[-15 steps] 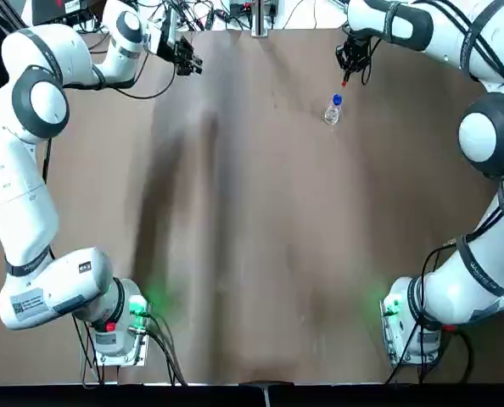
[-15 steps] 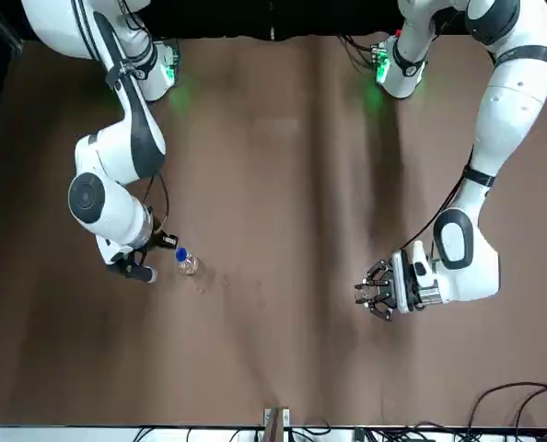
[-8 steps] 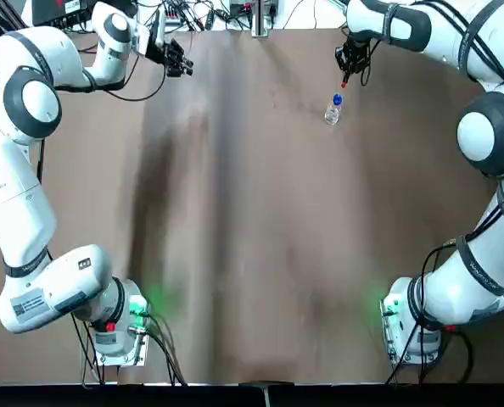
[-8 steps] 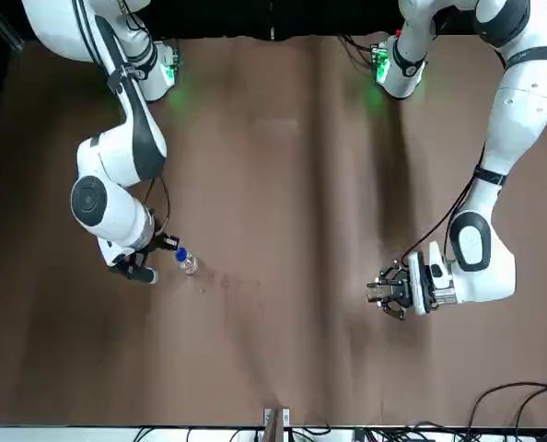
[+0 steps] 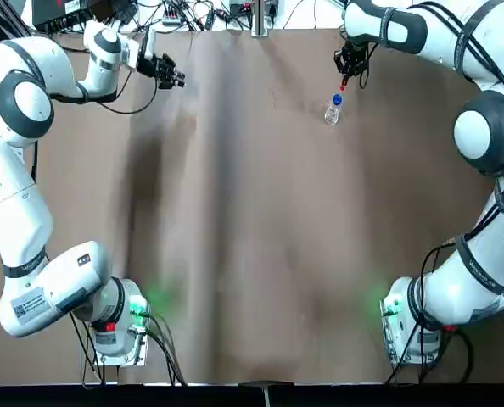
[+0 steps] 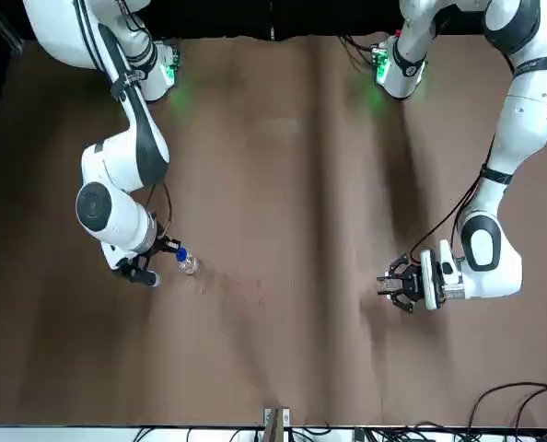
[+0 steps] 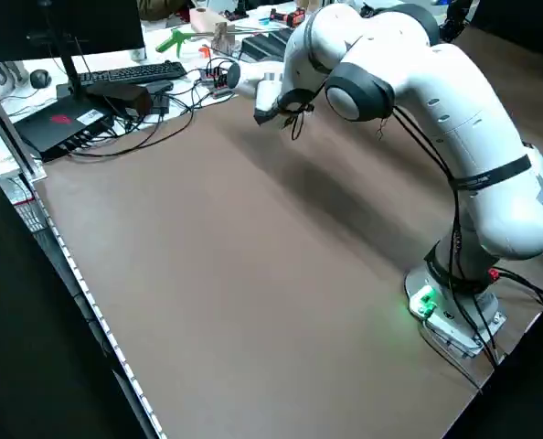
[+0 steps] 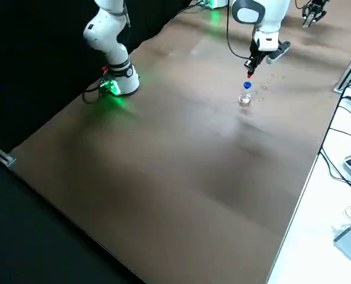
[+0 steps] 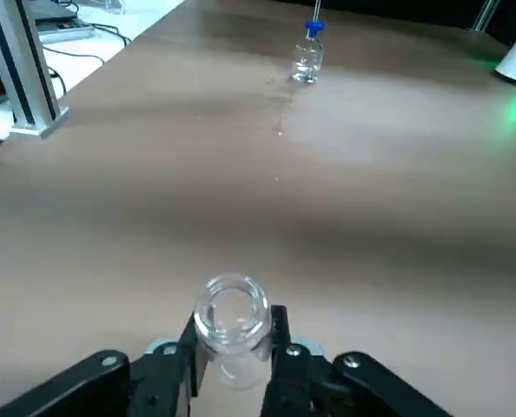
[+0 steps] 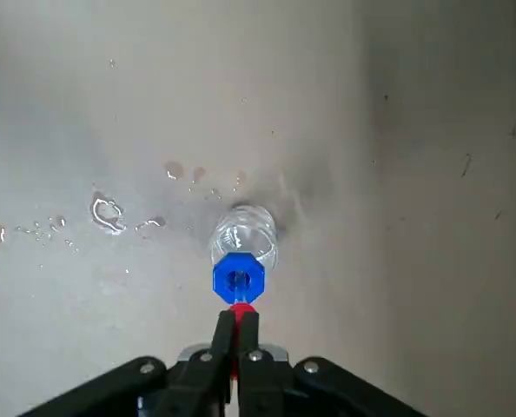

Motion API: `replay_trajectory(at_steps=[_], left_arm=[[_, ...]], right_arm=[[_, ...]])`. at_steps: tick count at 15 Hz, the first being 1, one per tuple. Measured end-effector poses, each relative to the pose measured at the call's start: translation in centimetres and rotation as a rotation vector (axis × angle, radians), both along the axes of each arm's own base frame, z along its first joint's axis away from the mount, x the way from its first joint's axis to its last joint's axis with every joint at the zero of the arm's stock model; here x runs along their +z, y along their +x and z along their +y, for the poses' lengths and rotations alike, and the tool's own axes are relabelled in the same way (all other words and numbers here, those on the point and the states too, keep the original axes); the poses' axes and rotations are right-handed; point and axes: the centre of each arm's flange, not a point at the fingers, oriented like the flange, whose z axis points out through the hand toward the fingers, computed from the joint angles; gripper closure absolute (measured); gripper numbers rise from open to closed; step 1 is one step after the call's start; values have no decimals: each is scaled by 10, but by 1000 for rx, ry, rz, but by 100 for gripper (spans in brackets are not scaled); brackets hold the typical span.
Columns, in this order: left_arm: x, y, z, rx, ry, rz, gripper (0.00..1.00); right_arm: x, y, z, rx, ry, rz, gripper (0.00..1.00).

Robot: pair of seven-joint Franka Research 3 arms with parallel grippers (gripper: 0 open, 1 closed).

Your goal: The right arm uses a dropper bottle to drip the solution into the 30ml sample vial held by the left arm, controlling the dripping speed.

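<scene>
The dropper bottle (image 5: 332, 112) stands on the brown table toward the far right, clear with a blue collar (image 10: 238, 278). My right gripper (image 10: 237, 328) hangs right above it, shut on the red dropper top (image 8: 249, 75); I cannot tell if the dropper is pulled out of the bottle. The right gripper (image 5: 347, 75) is close to the far edge. Far over at the far left, my left gripper (image 5: 170, 76) is shut on the sample vial (image 9: 232, 320), a clear open-mouthed tube standing upright between the fingers (image 9: 280, 334). A wide stretch of table separates vial and bottle (image 9: 307, 61).
Small wet spots (image 10: 107, 211) lie on the cloth beside the bottle. A metal post (image 9: 22, 76) stands at the far table edge, with cables and a keyboard (image 7: 125, 73) beyond it. Both arm bases (image 5: 120, 326) glow green at the near edge.
My left gripper has carried the vial farther to the robot's left along the far edge, away from the bottle. The right gripper has barely moved above the bottle.
</scene>
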Motion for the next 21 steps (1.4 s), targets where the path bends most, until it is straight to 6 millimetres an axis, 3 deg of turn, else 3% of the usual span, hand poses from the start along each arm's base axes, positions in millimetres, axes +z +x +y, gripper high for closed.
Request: replay_trajectory(at_steps=[8,16,19,20,21], left_arm=[[-22,-8,25,-33,93,8,69],[-39,-12,25,-65,167,15,65],[-44,-13,26,-61,177,19,59],[-45,-13,27,-60,178,19,43],[-44,-12,27,-60,179,18,34]], right_arm=[[0,1,0,1,0,-5,89],[0,1,0,1,0,-8,84],[0,1,1,2,1,-8,82],[1,1,1,4,1,-8,81],[1,1,2,5,1,-8,80]])
